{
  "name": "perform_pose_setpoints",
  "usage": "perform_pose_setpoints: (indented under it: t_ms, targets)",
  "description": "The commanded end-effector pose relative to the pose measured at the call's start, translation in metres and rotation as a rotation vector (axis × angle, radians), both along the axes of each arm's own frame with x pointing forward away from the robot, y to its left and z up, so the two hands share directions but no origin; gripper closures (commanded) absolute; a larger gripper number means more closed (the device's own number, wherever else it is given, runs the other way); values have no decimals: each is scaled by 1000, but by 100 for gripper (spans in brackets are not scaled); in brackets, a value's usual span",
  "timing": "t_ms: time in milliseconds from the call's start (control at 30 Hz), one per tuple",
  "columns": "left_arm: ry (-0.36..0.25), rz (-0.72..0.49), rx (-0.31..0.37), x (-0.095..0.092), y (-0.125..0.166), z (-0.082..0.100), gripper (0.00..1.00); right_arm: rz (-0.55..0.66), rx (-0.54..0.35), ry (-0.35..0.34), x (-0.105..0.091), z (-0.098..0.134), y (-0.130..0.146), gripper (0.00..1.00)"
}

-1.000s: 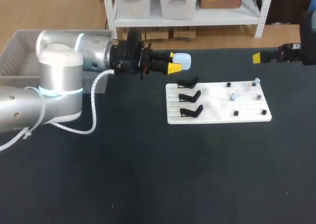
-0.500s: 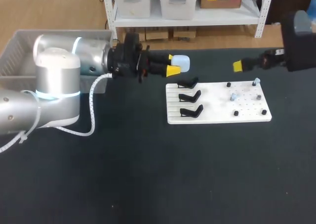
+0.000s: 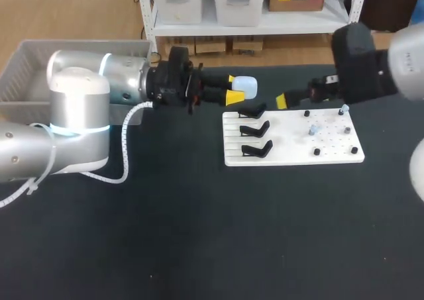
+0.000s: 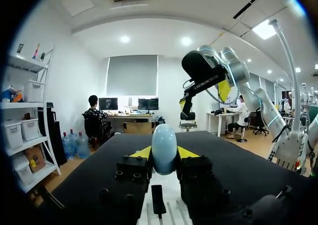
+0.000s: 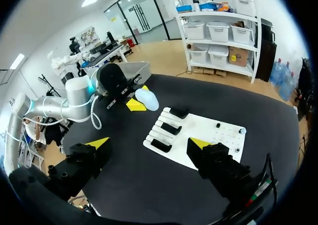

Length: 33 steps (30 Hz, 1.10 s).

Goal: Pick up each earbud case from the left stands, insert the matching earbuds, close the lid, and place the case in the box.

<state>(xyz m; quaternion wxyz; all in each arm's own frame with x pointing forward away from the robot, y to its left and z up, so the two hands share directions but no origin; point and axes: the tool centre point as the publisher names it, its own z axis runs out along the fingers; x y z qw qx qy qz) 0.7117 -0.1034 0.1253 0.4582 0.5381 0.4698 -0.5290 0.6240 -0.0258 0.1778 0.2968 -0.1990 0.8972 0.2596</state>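
A pale blue earbud case (image 3: 244, 84) hangs in the air behind the white board (image 3: 295, 155), with my left gripper (image 3: 236, 89) shut on it. In the left wrist view the case (image 4: 164, 148) stands upright between the yellow tips, its lid closed. Three black stands (image 3: 254, 128) line the board's left side, all without a case. Small earbuds (image 3: 312, 130) sit among pegs on its right side. My right gripper (image 3: 285, 101) hovers over the board's back edge, open and holding nothing. The right wrist view looks down on the board (image 5: 213, 141) and the held case (image 5: 147, 99).
A grey box (image 3: 26, 65) stands at the table's back left, behind my left arm. In the right wrist view the same box (image 5: 137, 67) shows beyond the left arm.
My right arm has swung in from the far right toward the board's back edge. The left arm with the case has barely shifted.
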Motion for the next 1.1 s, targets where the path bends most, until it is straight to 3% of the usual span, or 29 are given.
perform_pose_setpoints:
  t_ms: [33,433,833,1100]
  targets:
    - [-2,2,-2,0,0,-1,100,-5,-17,3,9,-1,17,0]
    - [-2,2,-2,0,0,-1,100,69,-21,68,36,-15,50,0]
    - [-2,2,-2,0,0,-1,100,77,-36,115,58,-23,57,0]
    - [-2,2,-2,0,0,-1,100,74,-47,138,61,-30,60,0]
